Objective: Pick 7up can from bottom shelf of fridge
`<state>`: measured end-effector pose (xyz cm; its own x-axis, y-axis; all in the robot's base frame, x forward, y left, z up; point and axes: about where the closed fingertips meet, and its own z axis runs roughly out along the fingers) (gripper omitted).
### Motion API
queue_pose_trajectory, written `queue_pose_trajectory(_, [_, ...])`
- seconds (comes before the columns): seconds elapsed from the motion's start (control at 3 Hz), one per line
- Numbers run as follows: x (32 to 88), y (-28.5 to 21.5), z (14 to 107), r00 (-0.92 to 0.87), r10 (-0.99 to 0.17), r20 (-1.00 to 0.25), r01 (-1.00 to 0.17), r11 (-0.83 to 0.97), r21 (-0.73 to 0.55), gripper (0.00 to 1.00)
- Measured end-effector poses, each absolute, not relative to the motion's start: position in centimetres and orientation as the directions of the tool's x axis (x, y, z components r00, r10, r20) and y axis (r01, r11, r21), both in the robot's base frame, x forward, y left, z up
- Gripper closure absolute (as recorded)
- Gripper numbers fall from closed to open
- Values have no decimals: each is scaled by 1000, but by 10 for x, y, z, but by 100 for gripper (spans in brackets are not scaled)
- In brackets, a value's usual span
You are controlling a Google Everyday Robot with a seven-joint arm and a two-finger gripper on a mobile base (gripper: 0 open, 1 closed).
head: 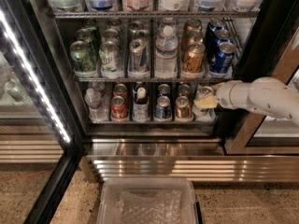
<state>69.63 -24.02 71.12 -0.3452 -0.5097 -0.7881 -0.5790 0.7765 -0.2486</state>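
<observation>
Step in hand: reach and grasp. The gripper (206, 102) is set against the front of the 7up can (203, 93), which stands at the right end of the bottom shelf (140, 122) of the fridge (261, 45). Whether the can is clamped cannot be told. Next move, as judged: the hold is to be confirmed and the can drawn straight out. A bronze can (182, 108) stands just beside it on the left, and the rack above (117, 80) hangs low. A clear bin (147, 204) is noted on the floor below.

Dim fridge (261, 41), LED strip (35, 78) glare at left — gripper (206, 101) pale at the bottom shelf's (149, 122) right.
</observation>
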Motion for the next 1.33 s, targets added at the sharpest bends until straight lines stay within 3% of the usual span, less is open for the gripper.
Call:
queue_pose_trajectory(0.67, [671,-231,712,-354,-501,-789,-630,752,-194,100])
queue_pose_trajectory(1.33, [560,-210,733,-441,-301,-845,-743,651,156,100])
